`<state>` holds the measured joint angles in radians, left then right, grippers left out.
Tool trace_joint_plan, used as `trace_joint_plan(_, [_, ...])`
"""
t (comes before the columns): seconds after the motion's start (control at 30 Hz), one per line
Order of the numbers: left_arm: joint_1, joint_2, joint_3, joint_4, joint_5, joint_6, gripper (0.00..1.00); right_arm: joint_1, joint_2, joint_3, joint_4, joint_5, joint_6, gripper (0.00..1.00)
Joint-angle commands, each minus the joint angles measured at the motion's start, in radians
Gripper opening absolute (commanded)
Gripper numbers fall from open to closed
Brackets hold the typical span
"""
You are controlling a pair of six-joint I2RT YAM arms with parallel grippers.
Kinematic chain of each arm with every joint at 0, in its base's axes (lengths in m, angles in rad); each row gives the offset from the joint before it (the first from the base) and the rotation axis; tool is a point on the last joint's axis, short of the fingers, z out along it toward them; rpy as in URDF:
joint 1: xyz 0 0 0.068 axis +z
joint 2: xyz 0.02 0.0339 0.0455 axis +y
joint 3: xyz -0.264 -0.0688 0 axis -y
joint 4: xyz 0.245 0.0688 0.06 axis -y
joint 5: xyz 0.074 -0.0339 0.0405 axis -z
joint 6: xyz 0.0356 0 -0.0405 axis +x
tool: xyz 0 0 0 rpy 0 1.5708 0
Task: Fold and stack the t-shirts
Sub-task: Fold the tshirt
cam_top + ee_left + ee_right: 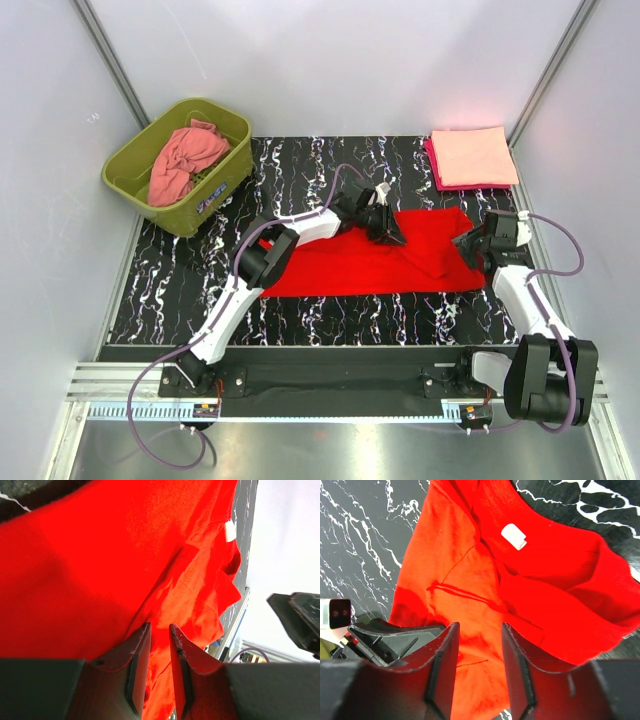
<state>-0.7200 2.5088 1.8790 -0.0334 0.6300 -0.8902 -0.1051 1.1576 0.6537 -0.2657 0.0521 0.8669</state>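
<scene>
Top external view.

- Tabletop (330, 160): black with white marbling, walled in by pale panels.
- Red t-shirt (360, 265): lies across the middle of the tabletop as a long band running left to right, its right end bunched and creased.
- Olive-green tub (215, 195): far left corner, set at an angle.
- Salmon-pink t-shirt (185, 160): crumpled inside the tub.
- Peach t-shirt (472, 155): folded square at the far right corner, on top of the magenta t-shirt (434, 168), whose edge shows along the left and near sides.
- Left gripper (385, 228): at the red t-shirt's far edge; in the left wrist view the jaws stand narrow, pinching a raised ridge of red cloth.
- Right gripper (468, 240): at the red t-shirt's right end; in the right wrist view the jaws stand part-open with red cloth between them, no grip shown.
- White label (514, 536): small, at the red t-shirt's neckline.
</scene>
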Motion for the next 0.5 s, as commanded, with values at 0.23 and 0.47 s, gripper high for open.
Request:
trace_joint_plan(0.23, [0.004,-0.019,0.026,-0.060,-0.050,0.030,0.32,-0.001,0.119,0.008,0.012,-0.245,0.026,0.24])
trace_joint_plan(0.47, [0.005,-0.022,0.035,-0.120,-0.093,0.031,0.34,-0.002,0.281,-0.014,-0.020,-0.135,-0.003,0.14])
